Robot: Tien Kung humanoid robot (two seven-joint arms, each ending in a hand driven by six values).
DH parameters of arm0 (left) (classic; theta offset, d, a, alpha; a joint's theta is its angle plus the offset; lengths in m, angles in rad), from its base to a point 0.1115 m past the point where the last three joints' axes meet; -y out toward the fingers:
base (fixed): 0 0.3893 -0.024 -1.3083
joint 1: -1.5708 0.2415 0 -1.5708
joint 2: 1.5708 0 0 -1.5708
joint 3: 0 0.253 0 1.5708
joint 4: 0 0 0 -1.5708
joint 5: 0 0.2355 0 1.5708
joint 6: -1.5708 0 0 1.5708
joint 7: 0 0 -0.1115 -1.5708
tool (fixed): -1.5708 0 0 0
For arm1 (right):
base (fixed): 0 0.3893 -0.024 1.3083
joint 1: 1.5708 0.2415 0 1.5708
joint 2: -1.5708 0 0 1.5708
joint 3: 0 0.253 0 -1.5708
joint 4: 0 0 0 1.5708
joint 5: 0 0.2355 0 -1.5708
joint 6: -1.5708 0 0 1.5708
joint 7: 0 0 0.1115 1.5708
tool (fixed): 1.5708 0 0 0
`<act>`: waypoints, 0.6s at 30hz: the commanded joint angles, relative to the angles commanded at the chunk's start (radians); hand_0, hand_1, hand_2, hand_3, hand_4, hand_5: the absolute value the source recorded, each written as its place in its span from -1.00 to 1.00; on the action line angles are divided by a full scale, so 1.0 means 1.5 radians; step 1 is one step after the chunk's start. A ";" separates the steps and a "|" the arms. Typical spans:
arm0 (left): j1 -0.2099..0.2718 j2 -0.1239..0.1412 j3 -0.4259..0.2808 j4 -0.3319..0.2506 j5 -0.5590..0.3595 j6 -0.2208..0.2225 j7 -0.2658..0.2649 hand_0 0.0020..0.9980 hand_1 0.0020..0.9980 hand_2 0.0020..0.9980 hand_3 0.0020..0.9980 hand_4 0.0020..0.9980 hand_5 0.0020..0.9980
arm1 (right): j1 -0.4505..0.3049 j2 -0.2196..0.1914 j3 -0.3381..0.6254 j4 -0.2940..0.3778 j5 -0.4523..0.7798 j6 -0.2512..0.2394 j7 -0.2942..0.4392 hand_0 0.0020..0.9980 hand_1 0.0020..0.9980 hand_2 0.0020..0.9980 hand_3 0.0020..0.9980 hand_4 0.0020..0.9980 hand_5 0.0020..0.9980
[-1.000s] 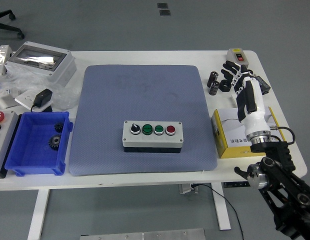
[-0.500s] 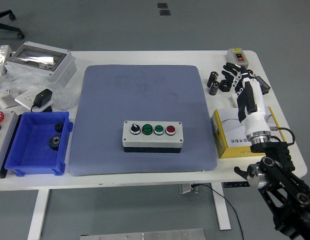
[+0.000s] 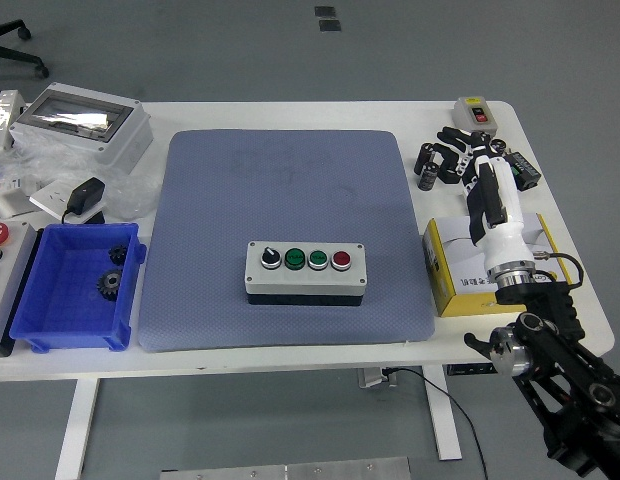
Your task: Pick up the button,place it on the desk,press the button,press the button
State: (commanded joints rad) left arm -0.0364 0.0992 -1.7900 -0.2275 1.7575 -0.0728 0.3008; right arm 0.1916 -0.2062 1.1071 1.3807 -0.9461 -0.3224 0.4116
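On blue mat (image 3: 280, 200), grey button box (image 3: 306, 271) (four controls)

Button box (image 3: 306, 271): grey rect. housing w/ dark base, lying flat on blue mat (image 3: 220, 180), long side parallel to tabletop's near edge, in mat's lower-centre area. Top face has 4 controls in a row, L to R: black selector knob, 2 green buttons, 1 red button. Nothing touching it.
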 joint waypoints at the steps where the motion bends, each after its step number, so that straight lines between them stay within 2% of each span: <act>1: 0.000 0.000 0.001 0.000 -0.001 0.000 0.001 0.31 0.09 -0.02 0.14 -0.24 -1.00 | 0.000 0.000 -0.001 0.000 0.000 0.000 0.000 0.67 0.49 0.45 0.35 0.08 0.76; 5: 0.002 0.001 -0.003 -0.003 0.003 0.002 -0.001 0.31 0.09 -0.02 0.14 -0.24 -1.00 | 0.002 -0.001 -0.004 -0.001 0.000 0.001 -0.002 0.67 0.49 0.45 0.35 0.08 0.76; 10: 0.009 0.013 0.003 -0.029 -0.034 -0.007 -0.016 0.31 0.08 -0.03 0.14 -0.24 -1.00 | 0.003 0.002 -0.011 -0.004 -0.003 0.011 -0.005 0.67 0.49 0.44 0.35 0.10 0.74; 17: 0.041 0.021 0.010 -0.036 -0.067 -0.017 -0.067 0.31 0.07 -0.03 0.14 -0.24 -1.00 | 0.003 0.008 -0.017 -0.002 -0.003 0.019 -0.001 0.67 0.48 0.44 0.34 0.12 0.72; 18: 0.045 0.021 0.011 -0.035 -0.069 -0.017 -0.074 0.32 0.31 0.09 0.19 0.04 -0.95 | 0.004 0.008 -0.017 -0.002 -0.003 0.019 -0.001 0.70 0.55 0.52 0.39 0.12 0.70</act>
State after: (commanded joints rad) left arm 0.0304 0.1303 -1.7730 -0.2799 1.6536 -0.0979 0.1904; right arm 0.1969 -0.1938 1.0810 1.3781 -0.9513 -0.2932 0.4102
